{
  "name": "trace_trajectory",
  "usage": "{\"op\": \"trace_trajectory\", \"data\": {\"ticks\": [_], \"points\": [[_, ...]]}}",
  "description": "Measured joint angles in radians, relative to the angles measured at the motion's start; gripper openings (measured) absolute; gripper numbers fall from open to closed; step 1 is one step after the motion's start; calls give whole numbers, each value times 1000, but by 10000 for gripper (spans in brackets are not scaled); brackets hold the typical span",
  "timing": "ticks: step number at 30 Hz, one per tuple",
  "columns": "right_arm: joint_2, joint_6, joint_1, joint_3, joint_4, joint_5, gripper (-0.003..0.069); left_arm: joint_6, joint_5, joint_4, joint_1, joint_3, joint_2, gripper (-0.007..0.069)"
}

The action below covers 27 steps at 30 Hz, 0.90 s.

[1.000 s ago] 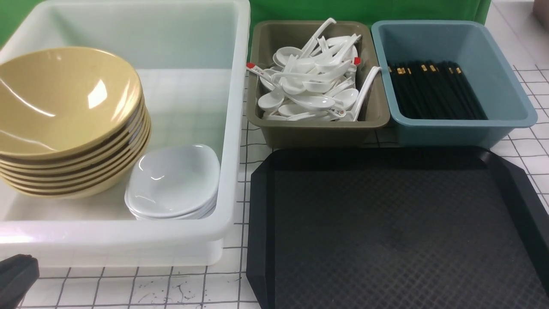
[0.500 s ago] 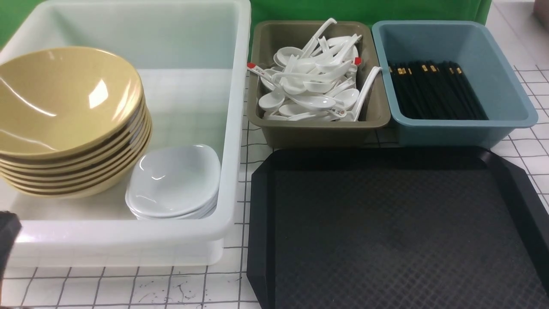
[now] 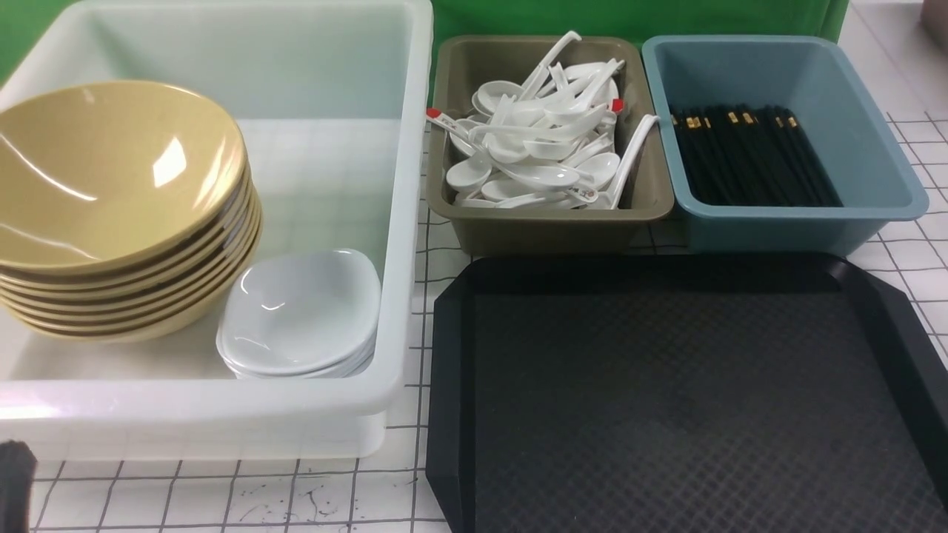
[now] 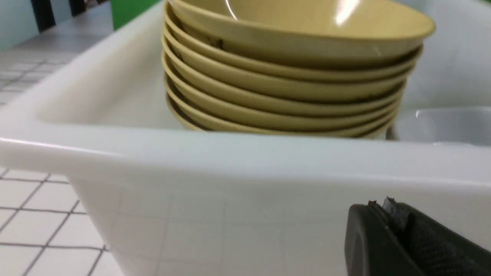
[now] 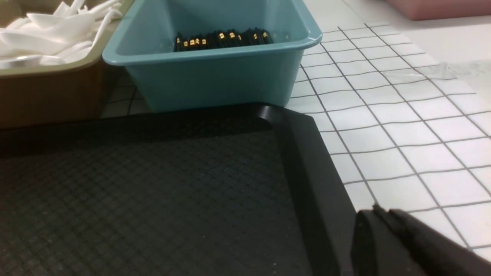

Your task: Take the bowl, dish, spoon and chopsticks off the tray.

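- Seemingly the clearing is over and only the arms' pull-back remains: the white tub (image 3: pixel 404 222), translucent smooth plastic with a rolled rim, holds the crockery.
- Next comes the tray (image 3: pixel 666 407), a black rectangle with cut corners, a raised rim and a diamond-grained floor. It lies bare, so I judge the next move needs no grasp, only a clear path home.
- Behind it stand the blue bin (image 3: pixel 874 170) and the olive bin (image 3: pixel 548 233), both matt plastic with sloping walls.
- The bowl (image 3: pixel 96 170), glossy mustard with a dark band, tops a tilted stack in the tub.
- The dish (image 3: pixel 296 311), glossy white and rounded-square, caps a small stack just beside the bowls.
- The chopsticks (image 3: pixel 752 159), thin, black and gold-banded, lie bundled in the blue bin.
- The spoon (image 3: pixel 541 148) is somewhere in the olive bin's white heap; I cannot tell which.
- The left pincer (image 4: pixel 379 205) is closed and empty, low before the tub's wall.
- The right pincer (image 5: pixel 379 214) looks closed and empty, by the tray's rim.
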<state>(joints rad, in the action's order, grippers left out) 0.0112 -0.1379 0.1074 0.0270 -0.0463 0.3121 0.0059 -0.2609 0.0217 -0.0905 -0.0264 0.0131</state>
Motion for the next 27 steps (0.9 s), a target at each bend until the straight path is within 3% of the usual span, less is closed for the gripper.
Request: {"op": "trace_trajectory", "data": {"ticks": [27], "points": [[0,0,0,0,0,0,101,6,-47,-3,28,0,0,-14]]}}
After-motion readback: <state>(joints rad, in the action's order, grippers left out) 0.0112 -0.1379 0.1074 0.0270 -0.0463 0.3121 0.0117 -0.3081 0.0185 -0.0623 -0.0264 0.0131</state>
